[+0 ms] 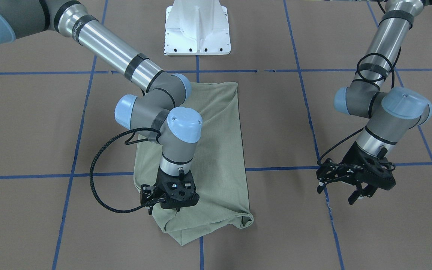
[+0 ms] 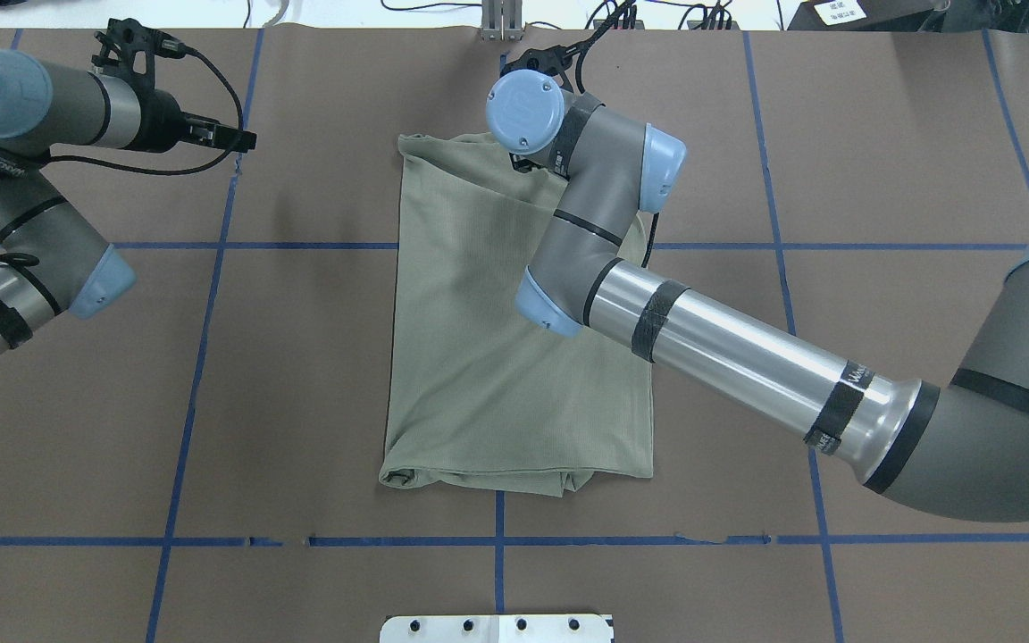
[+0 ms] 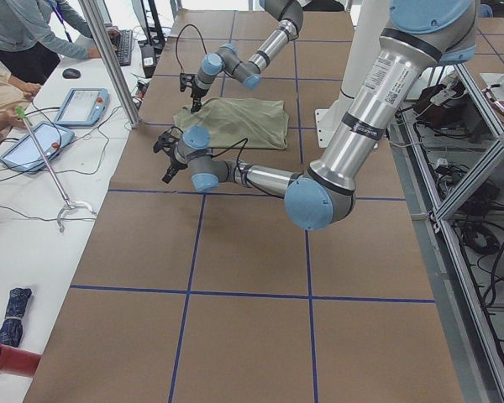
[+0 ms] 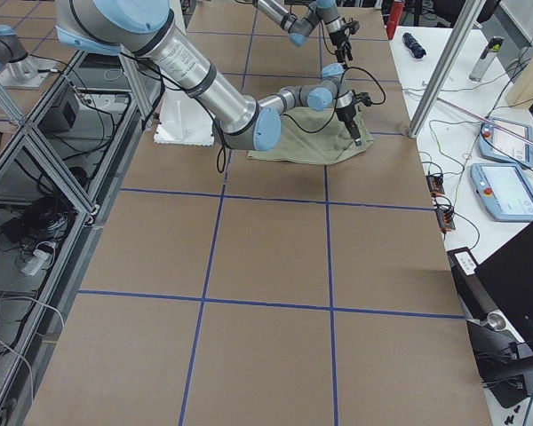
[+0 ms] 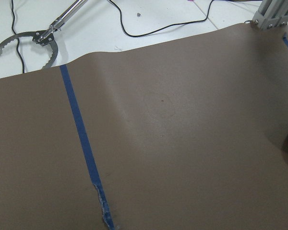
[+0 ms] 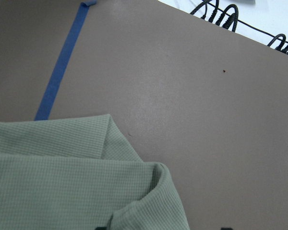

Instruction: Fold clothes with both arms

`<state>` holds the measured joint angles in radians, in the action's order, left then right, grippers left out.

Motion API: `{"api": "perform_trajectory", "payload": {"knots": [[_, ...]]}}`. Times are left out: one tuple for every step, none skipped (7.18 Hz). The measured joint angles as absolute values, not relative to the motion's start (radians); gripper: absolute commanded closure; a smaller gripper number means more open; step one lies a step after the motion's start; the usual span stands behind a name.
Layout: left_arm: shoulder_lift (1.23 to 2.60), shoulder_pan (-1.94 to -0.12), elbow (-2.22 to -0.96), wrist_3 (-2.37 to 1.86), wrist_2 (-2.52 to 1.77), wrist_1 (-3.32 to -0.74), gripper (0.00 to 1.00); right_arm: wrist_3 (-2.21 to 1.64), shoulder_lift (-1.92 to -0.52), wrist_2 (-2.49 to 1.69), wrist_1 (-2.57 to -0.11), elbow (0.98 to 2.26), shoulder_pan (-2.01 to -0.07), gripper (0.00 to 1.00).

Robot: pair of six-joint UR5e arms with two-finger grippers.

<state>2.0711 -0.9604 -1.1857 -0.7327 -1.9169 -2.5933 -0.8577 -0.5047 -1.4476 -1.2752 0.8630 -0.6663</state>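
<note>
The sage-green shirt (image 1: pixel 216 150) lies folded into a long rectangle in the middle of the table (image 2: pixel 300 357). My right gripper (image 1: pixel 164 209) is down on its corner at the table's far edge. In the overhead view the wrist hides that gripper. The right wrist view shows the folded corner (image 6: pixel 153 191) with two dark fingertips (image 6: pixel 225 228) apart at the bottom edge, so the gripper is open. My left gripper (image 1: pixel 360 195) hovers over bare table well to the side of the shirt (image 2: pixel 479 357), open and holding nothing.
The white pedestal base (image 1: pixel 197 28) stands at the robot's side of the table. Blue tape lines (image 2: pixel 202 357) cross the brown surface. Beyond the far edge there is a white bench with tablets (image 3: pixel 80 105), cables, a reacher tool (image 5: pixel 24 40), people and an aluminium post (image 3: pixel 109 59).
</note>
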Motion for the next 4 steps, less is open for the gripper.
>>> {"api": "perform_trajectory", "payload": {"knots": [[2.071, -0.960, -1.182, -0.738, -1.917, -2.594, 0.00, -0.859, -0.499, -1.434, -1.267, 0.849, -0.664, 0.30], [2.070, -0.960, -1.179, -0.744, -1.917, -2.595, 0.00, -0.869, -0.488, -1.424, -1.262, 0.835, -0.662, 0.32], [2.068, -0.960, -1.177, -0.747, -1.917, -2.595, 0.00, -0.892, -0.477, -1.412, -1.254, 0.821, -0.659, 0.34], [2.066, -0.960, -1.176, -0.748, -1.917, -2.595, 0.00, -0.913, -0.470, -1.402, -1.243, 0.812, -0.655, 0.35]]}}
